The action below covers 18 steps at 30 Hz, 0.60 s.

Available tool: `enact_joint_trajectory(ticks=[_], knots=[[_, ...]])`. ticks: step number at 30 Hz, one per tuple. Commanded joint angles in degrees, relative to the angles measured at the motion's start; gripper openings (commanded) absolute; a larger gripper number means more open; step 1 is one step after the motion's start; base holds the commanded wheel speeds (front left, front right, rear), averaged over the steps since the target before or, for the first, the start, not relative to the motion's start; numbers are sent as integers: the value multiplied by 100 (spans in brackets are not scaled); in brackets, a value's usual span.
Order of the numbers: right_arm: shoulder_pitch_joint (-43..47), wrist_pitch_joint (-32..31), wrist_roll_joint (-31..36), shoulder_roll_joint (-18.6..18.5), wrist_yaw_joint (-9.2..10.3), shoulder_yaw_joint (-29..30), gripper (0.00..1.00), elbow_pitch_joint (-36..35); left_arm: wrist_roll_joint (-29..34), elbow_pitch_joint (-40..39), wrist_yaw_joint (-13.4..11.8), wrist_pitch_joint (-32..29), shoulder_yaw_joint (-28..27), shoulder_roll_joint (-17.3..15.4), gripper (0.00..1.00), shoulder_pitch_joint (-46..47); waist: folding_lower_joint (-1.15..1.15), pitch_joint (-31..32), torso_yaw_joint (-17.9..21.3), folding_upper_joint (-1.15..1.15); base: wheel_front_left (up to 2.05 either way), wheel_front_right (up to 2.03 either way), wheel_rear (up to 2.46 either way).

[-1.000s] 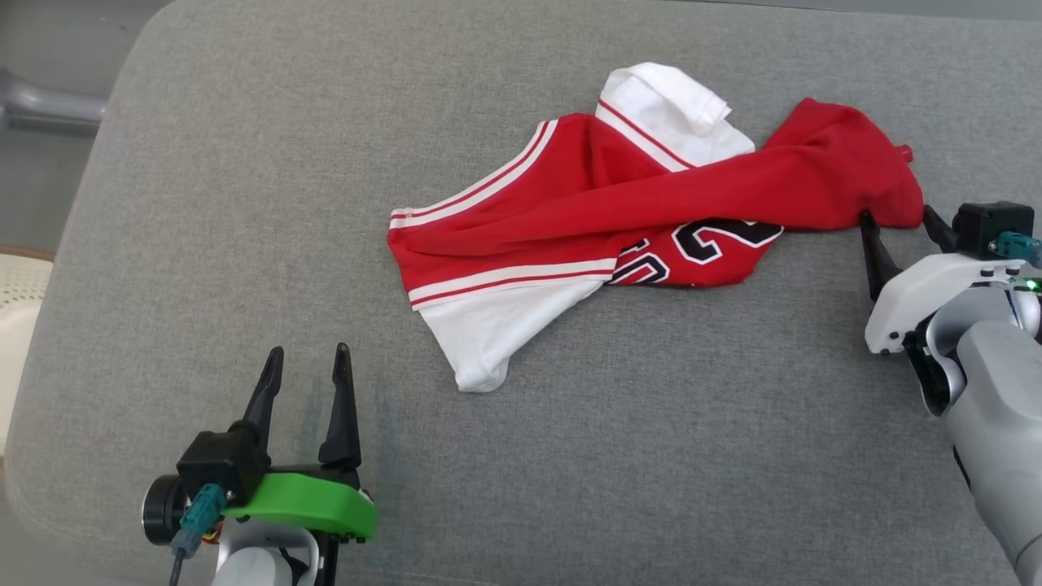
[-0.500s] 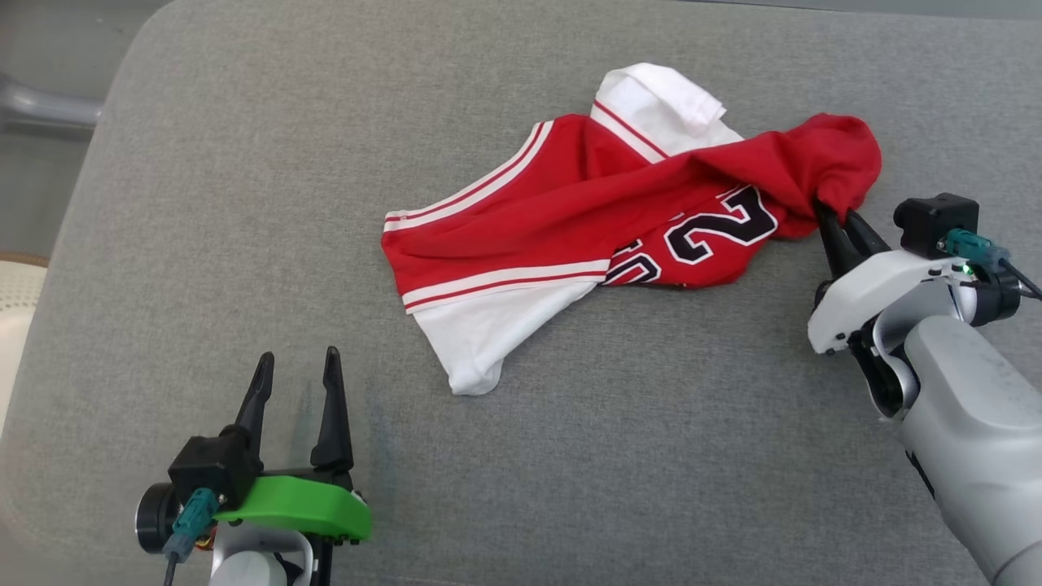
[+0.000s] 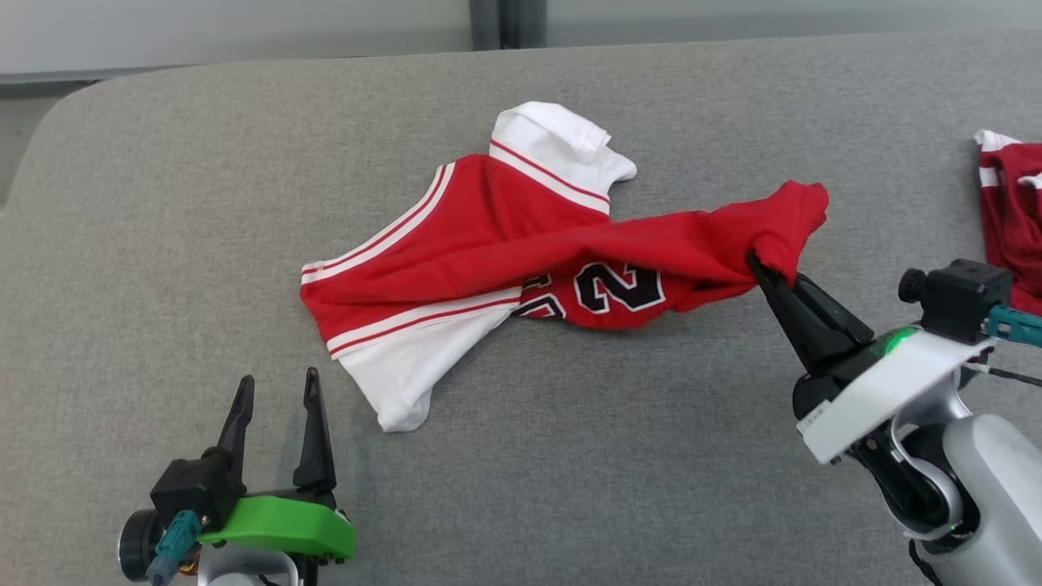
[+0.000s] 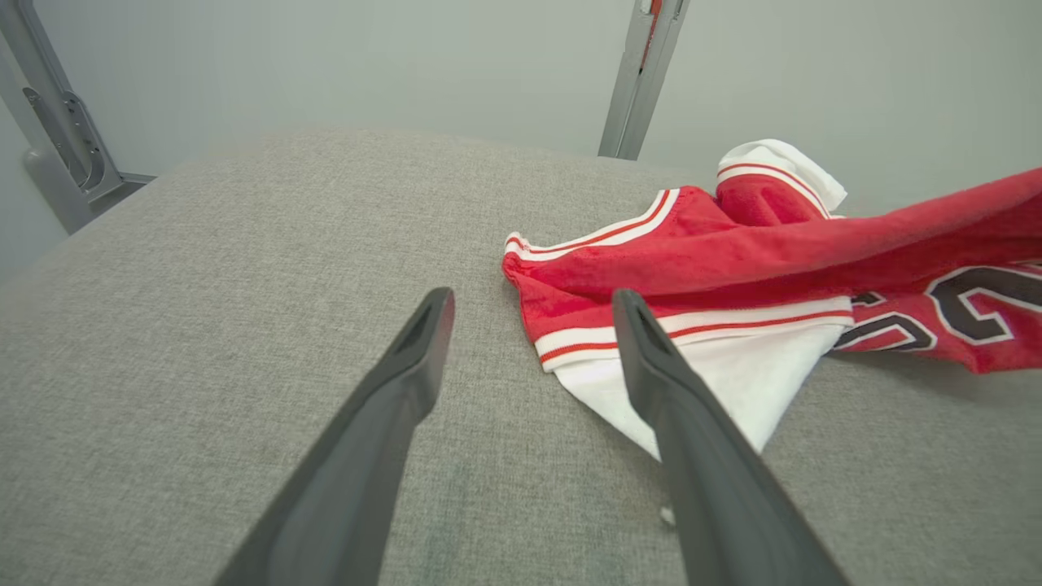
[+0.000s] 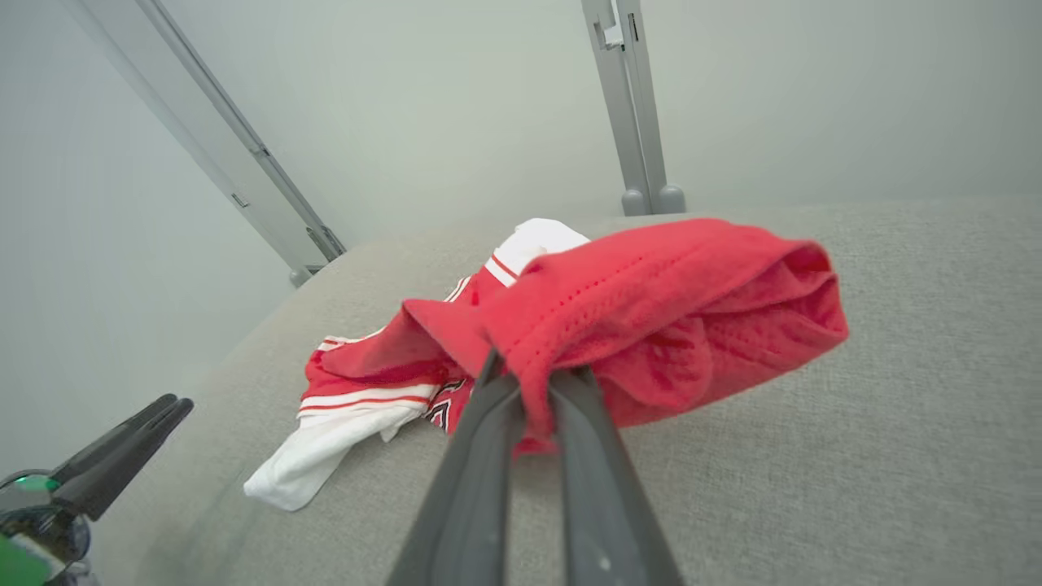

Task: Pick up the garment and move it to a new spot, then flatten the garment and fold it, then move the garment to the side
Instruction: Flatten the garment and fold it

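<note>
The garment [image 3: 488, 244] is a crumpled red and white jersey with black numbers, lying mid-surface on the grey cushion [image 3: 570, 456]. My right gripper [image 3: 761, 273] is shut on the garment's red right end, which is lifted off the cushion and stretched toward it. In the right wrist view the red cloth [image 5: 651, 317] bunches over the closed fingers of the right gripper [image 5: 533, 382]. My left gripper [image 3: 273, 387] stands open at the lower left, clear of the white sleeve [image 3: 399, 382]. In the left wrist view the garment [image 4: 716, 268] lies just beyond the right fingertip [image 4: 631, 313].
A second red and white garment [image 3: 1009, 203] lies at the cushion's right edge. A grey wall and metal posts [image 4: 643, 73] stand behind the cushion. The left gripper [image 5: 106, 464] shows in the right wrist view at the lower left.
My right gripper went from open beside the red end to shut on it, then lifted and drew it up and leftward. The head camera shifted, bringing the second garment into view.
</note>
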<state>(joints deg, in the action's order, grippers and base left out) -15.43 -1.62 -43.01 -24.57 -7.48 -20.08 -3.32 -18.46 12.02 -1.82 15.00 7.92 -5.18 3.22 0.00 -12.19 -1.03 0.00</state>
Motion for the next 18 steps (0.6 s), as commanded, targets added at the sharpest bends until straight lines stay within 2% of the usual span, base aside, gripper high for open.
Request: enact_joint_trajectory(ticks=[1,5,9,12,17,18], knots=[[242,-187,-67,27,-2,127,0,-358,-43,-14,-23,17,-19,-54,100,-83,0,240,256,0,0,0,0],[861,-809,-148,140,-2,443,0,-1231,-48,-26,-38,18,-20,-56,100,-127,0,330,348,0,0,0,0],[1475,-1267,-15,386,-2,712,0,-1491,-46,-48,-38,18,23,-49,100,-160,0,364,357,0,0,0,0],[1951,-1532,-52,767,-3,505,0,-1295,-66,-48,-19,18,40,-81,100,-177,0,367,324,0,0,0,0],[2095,-1413,208,996,-3,-26,0,-499,-75,-37,-46,12,61,-93,100,-170,0,395,288,0,0,0,0],[2065,-1343,268,1002,-2,-69,10,-372,-73,-33,-46,8,68,-94,100,-172,0,402,282,0,0,0,0]])
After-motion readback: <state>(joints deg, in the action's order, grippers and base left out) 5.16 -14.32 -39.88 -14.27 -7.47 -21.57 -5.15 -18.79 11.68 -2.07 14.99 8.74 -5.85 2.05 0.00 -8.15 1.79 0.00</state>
